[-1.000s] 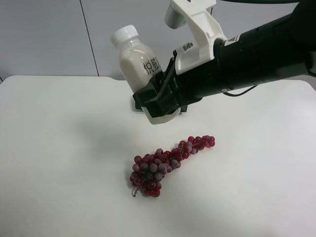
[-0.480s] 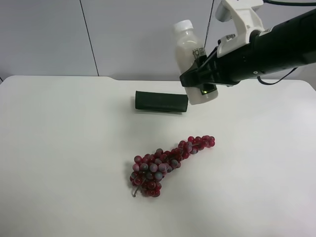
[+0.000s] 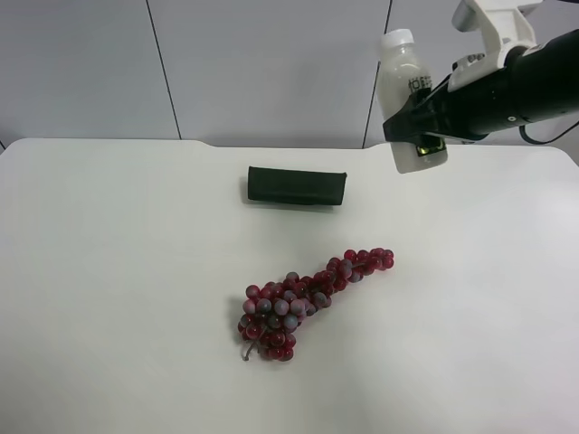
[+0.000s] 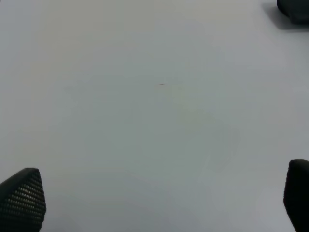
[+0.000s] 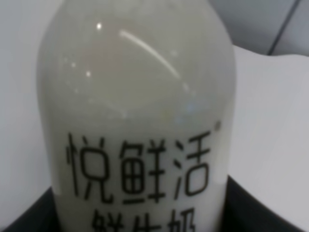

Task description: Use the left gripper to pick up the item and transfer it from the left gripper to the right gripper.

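**Bottle up in right gripper, left gripper empty**

The bottle [image 3: 404, 90] was off the table [image 3: 109, 271], in the air above and to the right of the dark pouch [image 3: 296, 185] in the exterior high view. Its long axis ran near upright, with the white cap [image 3: 397, 40] on top and leaning slightly toward the pouch side. The right gripper [image 3: 418, 134] was clenched on the bottle's lower body. In the right wrist view the bottle [image 5: 135, 106] filled the frame, milky white all through, dark label characters facing the camera. Whether that white was contents or plastic, could not tell. The left gripper [image 4: 160, 195] was released, fingers [image 4: 24, 198] wide apart over bare table with nothing between them. The red grapes [image 3: 308, 298] lay on the table in front of the pouch, well apart from it.
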### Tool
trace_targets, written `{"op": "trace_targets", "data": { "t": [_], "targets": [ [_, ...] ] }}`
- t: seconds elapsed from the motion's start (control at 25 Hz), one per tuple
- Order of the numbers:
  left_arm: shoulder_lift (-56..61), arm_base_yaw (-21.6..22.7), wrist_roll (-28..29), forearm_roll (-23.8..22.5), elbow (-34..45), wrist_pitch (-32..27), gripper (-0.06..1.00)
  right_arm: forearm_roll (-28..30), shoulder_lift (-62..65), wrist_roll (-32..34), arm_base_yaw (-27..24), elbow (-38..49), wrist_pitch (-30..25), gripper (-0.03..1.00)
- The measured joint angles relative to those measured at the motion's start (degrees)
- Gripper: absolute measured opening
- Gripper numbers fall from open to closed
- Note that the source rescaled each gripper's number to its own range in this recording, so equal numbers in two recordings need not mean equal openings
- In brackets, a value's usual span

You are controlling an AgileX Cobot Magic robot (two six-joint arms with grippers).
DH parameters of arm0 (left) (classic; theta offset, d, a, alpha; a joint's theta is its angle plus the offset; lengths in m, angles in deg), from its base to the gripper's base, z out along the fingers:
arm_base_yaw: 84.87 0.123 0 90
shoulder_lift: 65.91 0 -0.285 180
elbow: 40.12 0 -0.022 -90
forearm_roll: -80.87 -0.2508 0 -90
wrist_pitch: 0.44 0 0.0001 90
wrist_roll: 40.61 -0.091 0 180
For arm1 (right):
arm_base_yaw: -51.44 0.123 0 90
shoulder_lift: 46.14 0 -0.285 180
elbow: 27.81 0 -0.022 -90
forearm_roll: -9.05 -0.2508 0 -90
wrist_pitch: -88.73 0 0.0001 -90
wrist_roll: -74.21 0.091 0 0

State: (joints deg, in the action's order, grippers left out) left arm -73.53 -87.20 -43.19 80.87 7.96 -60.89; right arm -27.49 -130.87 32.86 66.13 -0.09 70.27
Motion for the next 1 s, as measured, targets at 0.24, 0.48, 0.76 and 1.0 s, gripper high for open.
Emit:
{"op": "trace_targets", "data": {
  "t": [0.24,0.48,0.76,1.0],
  "targets": [
    [0.0,0.0,0.0,0.0,0.0,0.0,1.0,0.4,-1.3,-0.6,-7.5,0.2,-0.6,0.0],
    [0.0,0.0,0.0,0.0,0.0,0.0,1.0,0.4,-5.5,-3.1,-12.6,4.9,-0.8,0.0],
    [0.0,0.0,0.0,0.0,0.0,0.0,1.0,0.9,-12.0,-4.6,-14.0,8.0,2.8,0.0],
    [0.0,0.0,0.0,0.0,0.0,0.0,1.0,0.8,-18.8,-4.7,-14.0,8.0,5.1,0.0]
  ]
}}
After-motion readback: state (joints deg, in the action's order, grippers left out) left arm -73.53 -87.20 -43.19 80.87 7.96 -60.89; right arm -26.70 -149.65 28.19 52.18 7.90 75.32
